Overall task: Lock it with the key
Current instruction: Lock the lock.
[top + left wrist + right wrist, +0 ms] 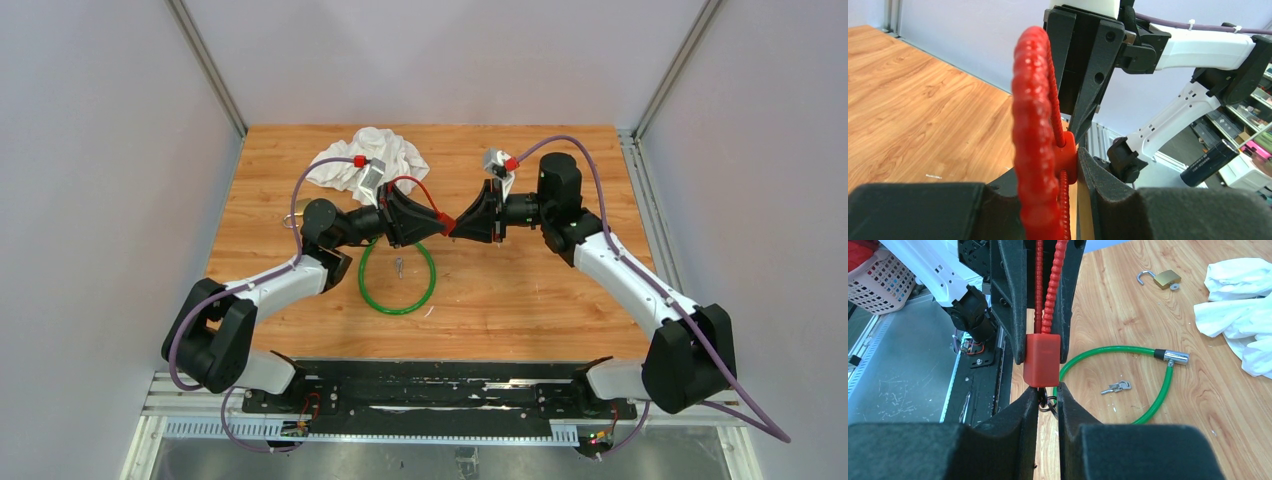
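**Item 1. Red cable lock** (1042, 360): a ribbed red cable joined to a red block body. It is held in the air over the middle of the surface (540, 290), between the two arms, and does not touch the wood.

**Item 2. Left claw** (437, 222): clamped on the red cable lock. One finger is on each side of the block, and the cable runs up between them.

**Item 3. Right claw** (1048, 390): faces the left claw, tips just under the block. The fingers are close together with a narrow slit between them. A small dark ring shows in the slit against the base of the block. The key itself is hidden, and I cannot tell whether the fingers pinch anything.

**Item 4. Green cable lock** (1108, 349): a loop with a silver end piece, lying flat near the middle of the surface below the claws.

**Item 5. Small silver keys** (1116, 387): lying on the wood inside the green loop, not touching it.

**Item 6. Brass padlock** (1164, 278): shackle swung open, lying towards the left edge near the cloth.

**Item 7. White cloth** (370, 160): crumpled, at the far edge, left of centre.
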Controlling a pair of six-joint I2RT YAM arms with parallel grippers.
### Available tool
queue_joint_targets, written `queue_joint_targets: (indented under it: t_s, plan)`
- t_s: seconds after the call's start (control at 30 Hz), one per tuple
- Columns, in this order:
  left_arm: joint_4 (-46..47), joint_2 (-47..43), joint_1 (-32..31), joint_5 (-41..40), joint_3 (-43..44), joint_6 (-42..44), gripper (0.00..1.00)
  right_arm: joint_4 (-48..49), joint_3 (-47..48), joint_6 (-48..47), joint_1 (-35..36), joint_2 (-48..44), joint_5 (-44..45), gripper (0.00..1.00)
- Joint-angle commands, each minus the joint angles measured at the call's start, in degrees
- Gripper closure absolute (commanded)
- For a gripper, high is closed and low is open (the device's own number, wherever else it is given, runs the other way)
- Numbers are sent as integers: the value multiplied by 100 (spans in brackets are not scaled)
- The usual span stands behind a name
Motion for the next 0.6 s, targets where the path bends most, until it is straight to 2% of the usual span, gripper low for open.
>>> queue_joint_targets:
  t_s: [0.0, 0.33, 0.57]
  plan:
    - [315, -44, -43, 30, -4, 42, 100, -120, 82, -232, 36, 45, -138, 84]
    - [406, -66, -45, -5, -62, 119, 100, -173, 77, -284, 13, 33, -366, 94]
    - [439, -160, -49, -24, -139, 342, 100, -260, 140, -289, 0, 102, -672, 98]
